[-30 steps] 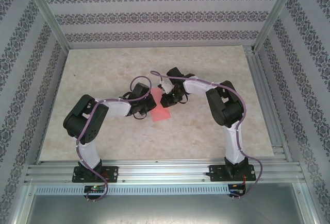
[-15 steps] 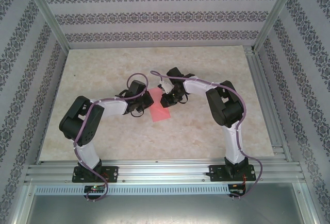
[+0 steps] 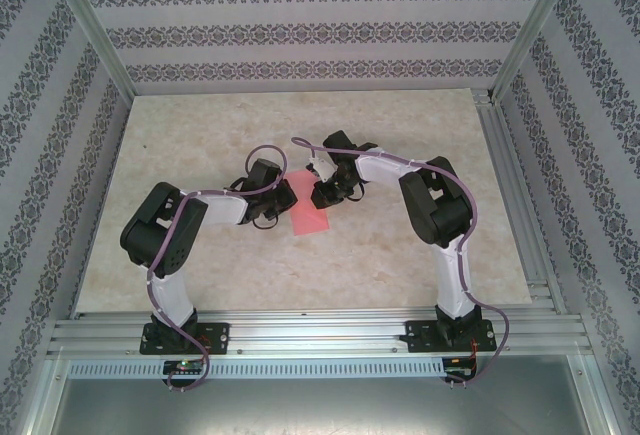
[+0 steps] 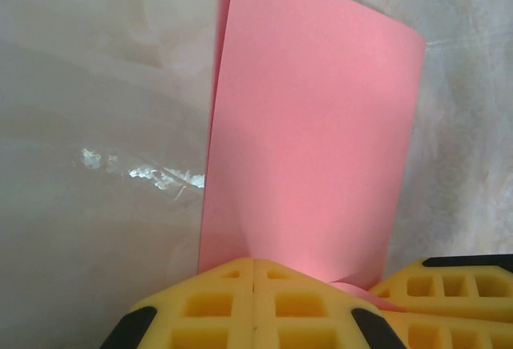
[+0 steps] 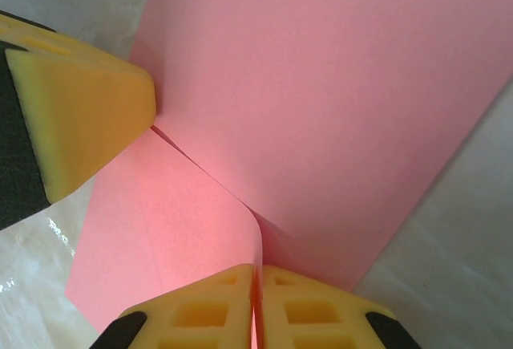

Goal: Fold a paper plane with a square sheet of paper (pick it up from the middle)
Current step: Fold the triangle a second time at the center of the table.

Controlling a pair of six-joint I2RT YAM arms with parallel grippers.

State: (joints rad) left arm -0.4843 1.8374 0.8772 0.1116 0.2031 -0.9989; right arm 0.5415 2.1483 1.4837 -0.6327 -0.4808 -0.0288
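The square sheet of paper (image 3: 310, 217) is pink-red and lies mid-table, doubled over on itself. In the left wrist view the sheet (image 4: 313, 140) stretches away from my left gripper (image 4: 254, 273), whose yellow fingers are shut tight, tips against the paper's near edge. My right gripper (image 5: 256, 281) is shut on an edge of the sheet (image 5: 337, 84), with pink showing in the seam between its fingers, and one layer lifts off the lower one. From above, the left gripper (image 3: 283, 203) and right gripper (image 3: 322, 195) face each other over the sheet's middle. A paper plane is out of view.
The marble-look table (image 3: 220, 135) is walled by patterned panels and metal posts. An aluminium rail (image 3: 320, 335) carrying both arm bases runs along the near edge. The left gripper's finger (image 5: 80, 116) sits close to the right gripper.
The left arm's elbow swung slightly left and back, and its wrist edged a little farther up the table. The right arm and the paper stayed put.
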